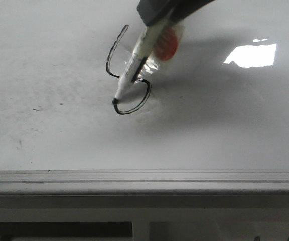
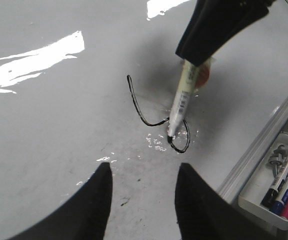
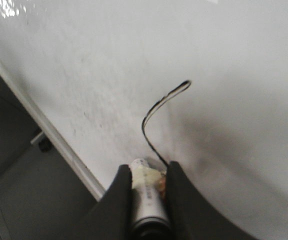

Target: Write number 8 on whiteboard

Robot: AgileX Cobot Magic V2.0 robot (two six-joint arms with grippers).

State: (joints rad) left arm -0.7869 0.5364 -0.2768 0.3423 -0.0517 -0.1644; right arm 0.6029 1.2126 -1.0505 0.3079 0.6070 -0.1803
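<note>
On whiteboard (image 1: pixel 59 60) centre, number 8 (image 1: pixel 127 83) half drawn: upper curve open, lower loop nearly closed; right gripper (image 3: pixel 146 175) pinching marker (image 1: pixel 134 75), tip touching board; left gripper (image 2: pixel 143 192) spread, idle; next, judged: sweep stroke upward, close upper loop.

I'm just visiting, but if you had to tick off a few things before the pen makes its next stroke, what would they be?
1. Marker clamped in the right gripper: ok.
2. Marker tip touching the whiteboard: ok, it sits at the line's end.
3. Number 8 finished: not ok; the upper curve stands open and the lower loop is not quite closed.
4. Left gripper out of the way: ok, open and off the drawing.
5. Room on the board for the remaining stroke: ok.
6. Ink flowing well: cannot tell, though the line so far looks solid.
</note>
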